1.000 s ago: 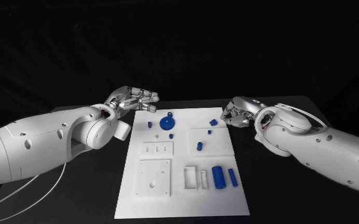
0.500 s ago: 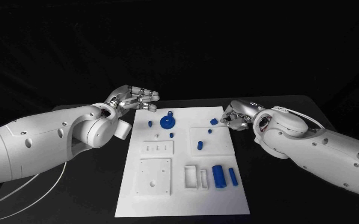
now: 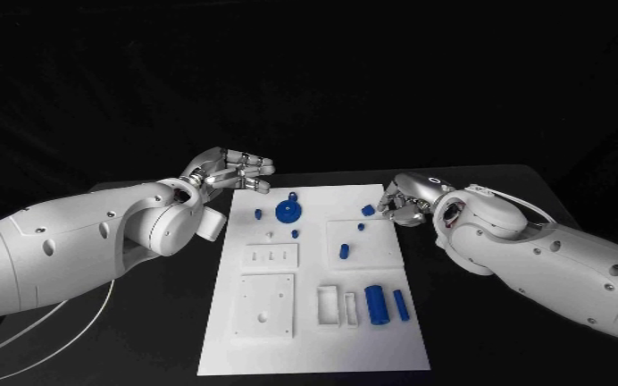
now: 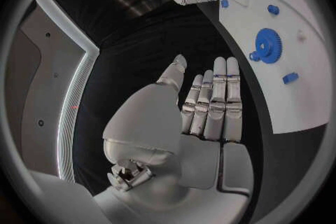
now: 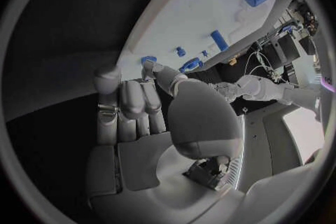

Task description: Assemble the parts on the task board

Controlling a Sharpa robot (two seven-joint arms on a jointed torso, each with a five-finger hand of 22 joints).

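On the black counter (image 3: 489,332) lies the flat white board (image 3: 315,337); near its front lie a stubby blue cylinder (image 3: 376,305) and a slimmer peg (image 3: 401,305). Farther back sits a toothed blue gear (image 3: 288,213). The left hand (image 3: 235,172) hovers spread, empty, at the far left corner. The right hand (image 3: 402,203) curls beside a small blue part (image 3: 369,210); contact unclear.

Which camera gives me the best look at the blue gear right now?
The left wrist view: the blue gear shows large, its teeth visible. The head view shows it small on the task board; the right wrist view catches a distant sliver.
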